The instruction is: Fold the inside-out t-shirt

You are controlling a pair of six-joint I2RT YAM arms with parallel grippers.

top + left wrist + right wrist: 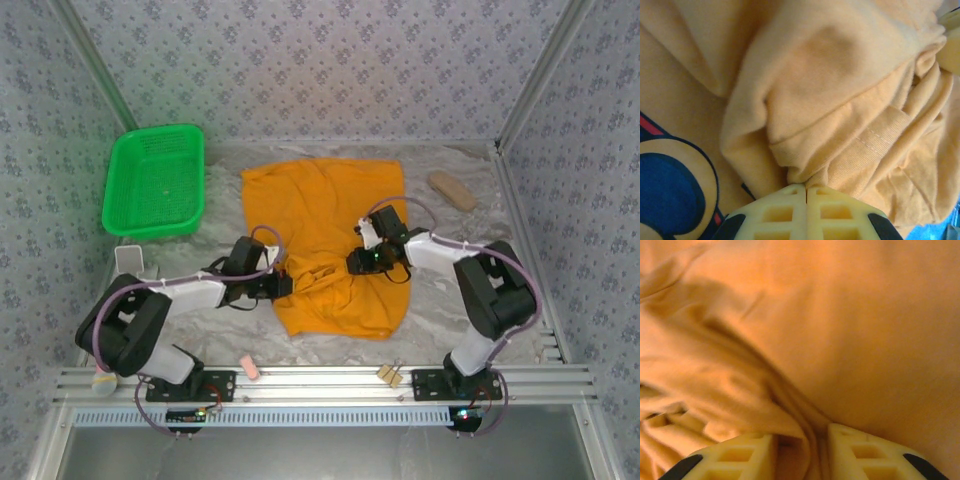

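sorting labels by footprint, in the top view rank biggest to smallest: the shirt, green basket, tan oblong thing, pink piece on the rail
1. t-shirt
2. green basket
3. tan oblong object
4. pink piece, clearly smallest

T-shirt (325,245): spread on the table (425,325), centre, between the two arms. Basket (155,182): on the table at far left, apart from the t-shirt; oblong block (452,190): at far right, beyond the t-shirt's right corner. Left gripper (283,287): at the t-shirt's left edge; right gripper (357,262): on its middle.
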